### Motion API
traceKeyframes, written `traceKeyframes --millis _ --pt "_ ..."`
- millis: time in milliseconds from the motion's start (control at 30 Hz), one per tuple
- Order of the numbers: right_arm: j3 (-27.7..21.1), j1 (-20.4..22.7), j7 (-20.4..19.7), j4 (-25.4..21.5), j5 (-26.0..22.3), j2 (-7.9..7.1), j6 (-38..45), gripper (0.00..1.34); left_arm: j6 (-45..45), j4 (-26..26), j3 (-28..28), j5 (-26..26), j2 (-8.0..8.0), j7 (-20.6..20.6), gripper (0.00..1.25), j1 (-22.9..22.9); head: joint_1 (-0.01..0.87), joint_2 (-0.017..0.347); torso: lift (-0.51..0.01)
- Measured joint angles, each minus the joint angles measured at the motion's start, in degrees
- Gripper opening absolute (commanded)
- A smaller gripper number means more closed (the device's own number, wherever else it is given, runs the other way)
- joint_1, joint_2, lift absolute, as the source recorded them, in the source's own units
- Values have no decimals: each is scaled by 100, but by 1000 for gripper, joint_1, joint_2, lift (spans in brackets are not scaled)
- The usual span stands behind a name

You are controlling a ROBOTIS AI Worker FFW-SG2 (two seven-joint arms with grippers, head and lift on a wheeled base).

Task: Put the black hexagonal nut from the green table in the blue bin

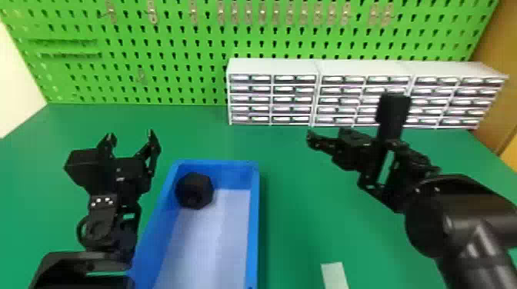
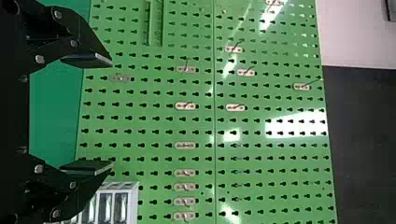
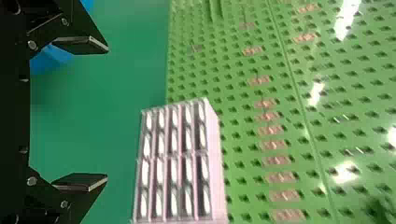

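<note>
Black nut sits in blue bin between left tool and right tool, both wide and empty; looks done, nothing remaining.

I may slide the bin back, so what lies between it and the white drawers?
The head view shows bare green table between blue bin and drawers.

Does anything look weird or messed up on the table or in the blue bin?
Nothing looks spilled or broken. The nut sits inside the bin, in its far left corner. One slightly odd bit: a pale strip on the green table, right of the bin. I can't tell what it's for.
</note>
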Motion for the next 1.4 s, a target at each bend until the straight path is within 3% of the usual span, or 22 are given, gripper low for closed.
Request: traceKeyframes --millis 233,667,933,1400 --pt "-434 304 -269 -130 366 146 -483 1022 0 0 -26 7 0 26 773 7 657 57 -95" --pt "-681 1140 -1403 -242 735 259 -2000 1012 0 0 -106 26 0 40 773 25 657 57 -95" --pt "-642 1544 -1647 -243 1055 273 -2533 1014 -8 0 -176 68 -2 71 773 109 657 57 -95" --pt "-559 1870 -1837 -210 1139 248 -2824 1014 -71 -59 -307 114 -1 88 773 354 657 57 -95"
